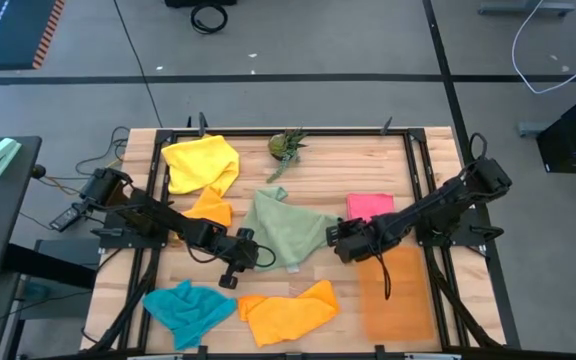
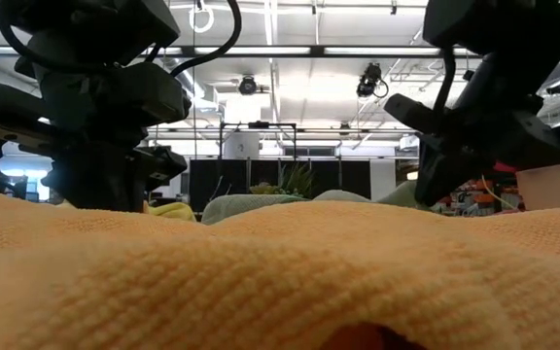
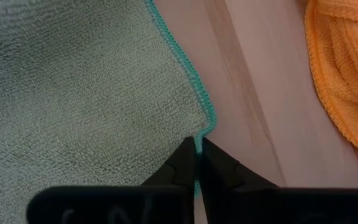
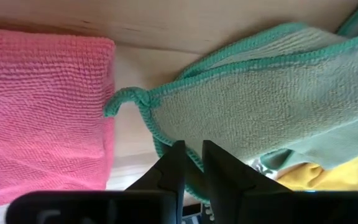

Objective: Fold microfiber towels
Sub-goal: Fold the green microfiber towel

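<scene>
- Yellow towel [image 1: 201,163]: crumpled, far-left part of the wooden table [image 1: 328,165], near the back edge.
- Small orange towel [image 1: 211,208]: just in front of the yellow one, partly under the left arm.
- Teal towel [image 1: 188,311]: bunched at the front-left corner.
- Left gripper [image 1: 251,250]: at the table's middle-left, on the left edge of the pale green towel [image 1: 286,228]. In the left wrist view the two dark fingers [image 3: 180,167] are pressed together on the teal-stitched hem, pinching the towel's edge; the table board shows beside it.
- Large orange towel [image 1: 286,311]: crumpled at front centre, apart from the teal towel beside it. It fills the foreground of the low view [image 2: 280,282].
- Pale green towel: centre of the table, spread in a rough triangle between the two grippers, with one corner reaching toward the plant [image 1: 288,146] at the back edge.
- Right gripper [image 1: 336,238]: at the towel's right corner. In the right wrist view the fingers [image 4: 174,169] stand narrowly apart with the green hem running down between them; they are still closing on that edge.
- Pink towel [image 1: 370,206]: folded flat, right of centre, just beside the green towel's right corner, not overlapping it in the right wrist view [image 4: 42,112].
- Translucent orange mat [image 1: 398,295]: flat at front right, in front of the right arm.
</scene>
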Available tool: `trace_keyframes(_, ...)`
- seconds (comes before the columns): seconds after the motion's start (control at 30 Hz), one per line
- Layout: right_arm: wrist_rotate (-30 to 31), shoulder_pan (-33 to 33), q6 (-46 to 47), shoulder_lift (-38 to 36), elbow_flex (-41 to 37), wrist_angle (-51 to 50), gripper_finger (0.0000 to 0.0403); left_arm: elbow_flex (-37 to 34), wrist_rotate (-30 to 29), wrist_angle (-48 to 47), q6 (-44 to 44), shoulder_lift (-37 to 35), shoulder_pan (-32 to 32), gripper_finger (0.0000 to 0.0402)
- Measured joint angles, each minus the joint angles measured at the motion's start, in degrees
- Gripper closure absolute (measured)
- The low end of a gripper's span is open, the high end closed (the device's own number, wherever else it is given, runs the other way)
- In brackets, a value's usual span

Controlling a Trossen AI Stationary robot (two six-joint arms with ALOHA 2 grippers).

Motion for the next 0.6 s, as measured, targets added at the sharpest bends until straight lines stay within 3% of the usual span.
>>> trace_keyframes(0.2, 0.0, -1.4, 3.0, 0.1, 0.0, 2.3, 0.036, 0.0, 0.0, 0.0, -0.3, 0.0, 0.0, 0.0388)
trace_keyframes(0.33, -0.5, -3.0, 19.8, -0.3, 1.8, 6.6, 0.0361, 0.0, 0.0, 0.0, -0.3, 0.0, 0.0, 0.0373)
trace_keyframes(0.43, -2.3, -4.1, 34.0, -1.5, 4.7, 6.0, 0.0361, -0.1, 0.0, -0.6, -0.1, -1.3, -0.3, 0.0386)
trace_keyframes(0.6, -10.1, -4.9, 51.2, -5.1, 9.9, 0.8, 0.0361, -0.1, -0.6, -2.6, 0.5, -6.5, -0.4, 0.0387)
